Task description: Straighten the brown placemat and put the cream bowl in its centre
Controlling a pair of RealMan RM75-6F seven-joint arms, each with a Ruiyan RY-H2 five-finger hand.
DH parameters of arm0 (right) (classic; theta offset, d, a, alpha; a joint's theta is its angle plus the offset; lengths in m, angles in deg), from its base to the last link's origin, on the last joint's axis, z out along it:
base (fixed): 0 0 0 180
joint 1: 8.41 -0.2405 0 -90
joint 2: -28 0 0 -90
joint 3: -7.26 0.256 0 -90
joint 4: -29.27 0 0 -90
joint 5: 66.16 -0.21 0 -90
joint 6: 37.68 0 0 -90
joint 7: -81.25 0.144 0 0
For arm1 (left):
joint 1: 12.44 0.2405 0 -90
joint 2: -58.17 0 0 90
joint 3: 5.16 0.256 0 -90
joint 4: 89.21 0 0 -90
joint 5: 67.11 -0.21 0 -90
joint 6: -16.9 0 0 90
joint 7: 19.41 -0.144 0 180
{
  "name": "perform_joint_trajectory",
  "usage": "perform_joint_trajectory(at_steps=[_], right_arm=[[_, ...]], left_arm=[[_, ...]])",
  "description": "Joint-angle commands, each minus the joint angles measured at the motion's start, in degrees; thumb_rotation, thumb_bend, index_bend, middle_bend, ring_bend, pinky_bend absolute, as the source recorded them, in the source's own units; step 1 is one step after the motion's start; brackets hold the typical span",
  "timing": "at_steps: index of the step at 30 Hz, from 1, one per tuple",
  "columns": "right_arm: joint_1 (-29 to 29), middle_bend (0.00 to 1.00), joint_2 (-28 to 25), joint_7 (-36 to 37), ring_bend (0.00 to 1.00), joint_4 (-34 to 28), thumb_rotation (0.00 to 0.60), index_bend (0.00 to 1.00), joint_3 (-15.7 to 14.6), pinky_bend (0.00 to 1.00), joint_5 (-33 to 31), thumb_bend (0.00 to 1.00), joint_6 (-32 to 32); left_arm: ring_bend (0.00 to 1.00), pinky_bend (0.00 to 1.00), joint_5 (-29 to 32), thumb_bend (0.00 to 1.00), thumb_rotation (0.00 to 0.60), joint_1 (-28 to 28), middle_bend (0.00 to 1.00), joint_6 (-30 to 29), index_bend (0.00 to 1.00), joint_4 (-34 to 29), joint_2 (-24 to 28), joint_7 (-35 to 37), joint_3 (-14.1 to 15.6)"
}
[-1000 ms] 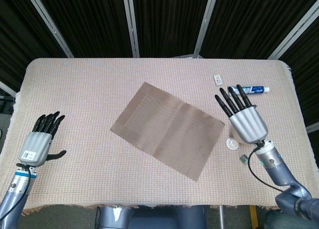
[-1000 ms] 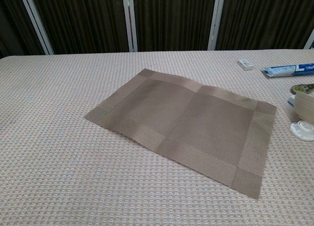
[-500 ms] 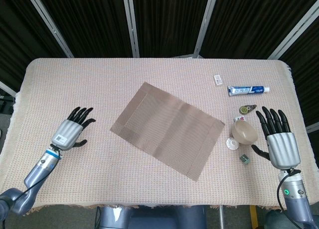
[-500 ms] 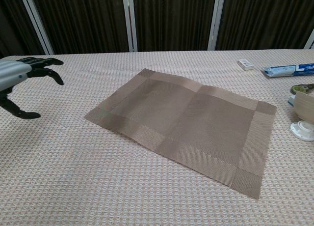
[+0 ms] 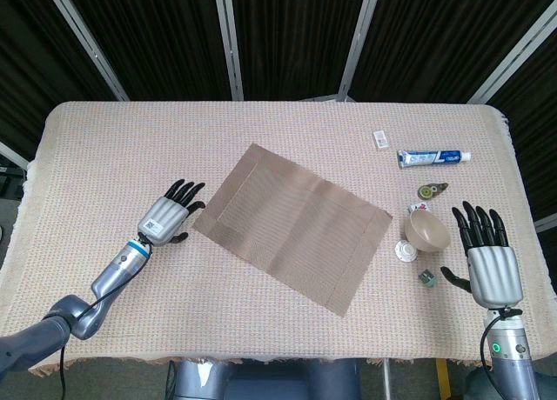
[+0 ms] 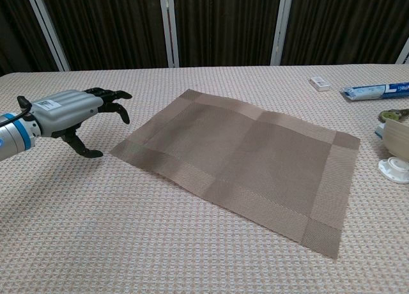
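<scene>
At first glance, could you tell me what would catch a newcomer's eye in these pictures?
The brown placemat lies skewed at mid-table. The left hand, fingers apart and holding nothing, hovers by its left corner. To the right, off the mat, the cream bowl stands beside the open right hand.

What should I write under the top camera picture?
Left hand reaches toward the crooked brown placemat; cream bowl waits beside it.

Brown woven placemat (image 5: pixel 291 224) lies flat and skewed at the centre of the surface. Cream bowl (image 5: pixel 428 230) sits upright, just right of the placemat.
</scene>
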Motion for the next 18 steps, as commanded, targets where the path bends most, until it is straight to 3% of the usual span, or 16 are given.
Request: perform_joint_trajectory(at_steps=[1, 18], right_arm=[[0.1, 0.00, -0.2, -0.1, 0.00, -0.2, 0.600, 0.00, 0.2, 0.00, 0.1, 0.00, 0.1], [0.9, 0.00, -0.8, -0.2, 0.00, -1.2, 0.600, 0.00, 1.3, 0.00, 0.6, 0.00, 0.5]], left_arm=[[0.00, 0.00, 0.3, 0.23, 0.600, -1.1, 0.00, 0.9, 0.27, 2.7, -2.1, 1.3, 0.5], [0.00, 0.00, 1.4, 0.24, 0.600, -3.9, 0.00, 3.6, 0.28, 11.1, -7.1, 3.5, 1.5]])
